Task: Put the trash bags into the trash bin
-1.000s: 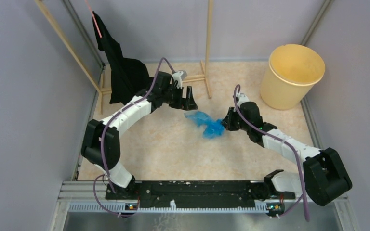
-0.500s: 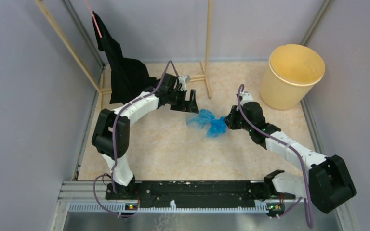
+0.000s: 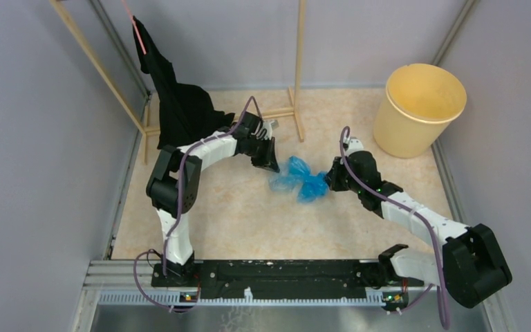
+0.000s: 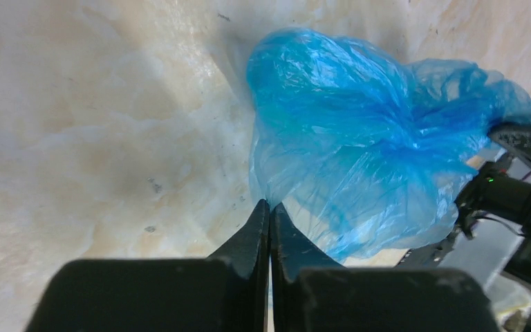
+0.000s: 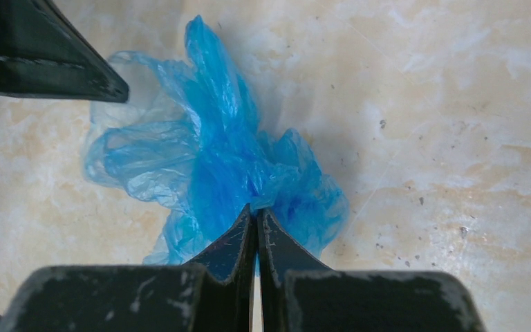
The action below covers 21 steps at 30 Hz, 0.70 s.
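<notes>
Top external view: we see the light-blue trash bag [image 3: 299, 178] crumpled on the table [image 3: 235, 221] at mid-scene, between our two grippers and well apart from the trash bin [image 3: 406, 142].
Left gripper [image 3: 271, 163]: jaws drawn together, their tips nipping the bag's left edge.
Right gripper [image 3: 328, 182]: jaws closed on a gathered fold at the bag's right side.
Trash bin: upright in the far right corner, mouth open, and nothing shows inside it.
Step in hand: we judge the grasp made at both ends, with the lift not yet begun.
Next move: we need to raise both ends together, carry the bag right and far, clear the bin's rim, then let go over the mouth.
Edges: the right wall stands just beside the bin, so there is little room there.
Open room: bare table lies between bag and bin; the wooden rack [image 3: 299, 76] and black cloth [image 3: 180, 111] stand far left, off our path.
</notes>
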{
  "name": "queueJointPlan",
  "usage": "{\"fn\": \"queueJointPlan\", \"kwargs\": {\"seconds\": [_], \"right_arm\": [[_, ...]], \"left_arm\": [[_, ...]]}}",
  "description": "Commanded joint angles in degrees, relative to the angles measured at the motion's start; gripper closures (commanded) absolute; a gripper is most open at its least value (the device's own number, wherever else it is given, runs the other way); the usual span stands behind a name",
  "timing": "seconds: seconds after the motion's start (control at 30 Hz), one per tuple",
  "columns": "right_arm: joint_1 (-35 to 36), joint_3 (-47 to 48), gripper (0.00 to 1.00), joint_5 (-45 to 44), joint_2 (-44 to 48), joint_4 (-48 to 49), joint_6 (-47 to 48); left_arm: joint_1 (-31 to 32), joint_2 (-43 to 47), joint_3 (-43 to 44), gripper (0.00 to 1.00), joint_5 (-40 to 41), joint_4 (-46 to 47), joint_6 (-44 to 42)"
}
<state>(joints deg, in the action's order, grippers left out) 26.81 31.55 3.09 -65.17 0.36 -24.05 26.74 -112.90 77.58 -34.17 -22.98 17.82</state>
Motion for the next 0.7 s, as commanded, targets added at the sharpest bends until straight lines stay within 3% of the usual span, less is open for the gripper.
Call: {"fn": "queueJointPlan", "kwargs": {"seconds": [0.0, 0.1, 0.23, 0.43, 0.57, 0.67], "right_arm": [[-0.3, 0.7, 0.99, -4.3, 1.6, -1.4, 2.5], [-0.3, 1.6, 0.89, -6.9, 1.4, -4.0, 3.9], [-0.2, 4.4, 0.66, -7.1, 0.7, -6.9, 4.5], [2.0, 9.6, 0.59, -5.8, 0.4, -9.7, 3.8], [2.7, 11.4, 0.58, -3.5, 0.0, -8.8, 2.0], [2.7, 11.5, 0.57, 1.1, -0.4, -6.2, -1.5]], "left_arm": [[-0.1, 10.6, -0.3, 1.00, 6.8, 2.7, -1.7], [-0.1, 18.8, -3.9, 1.00, 10.0, 7.0, -3.3], [0.0, 34.2, -12.8, 1.00, 15.5, 19.0, -4.3], [0.5, 55.6, -27.0, 1.00, 31.3, 34.5, -6.5], [2.5, 56.5, -25.9, 1.00, 44.5, 30.8, -8.5], [4.2, 47.8, -19.2, 1.00, 38.3, 23.9, -7.1]]}}
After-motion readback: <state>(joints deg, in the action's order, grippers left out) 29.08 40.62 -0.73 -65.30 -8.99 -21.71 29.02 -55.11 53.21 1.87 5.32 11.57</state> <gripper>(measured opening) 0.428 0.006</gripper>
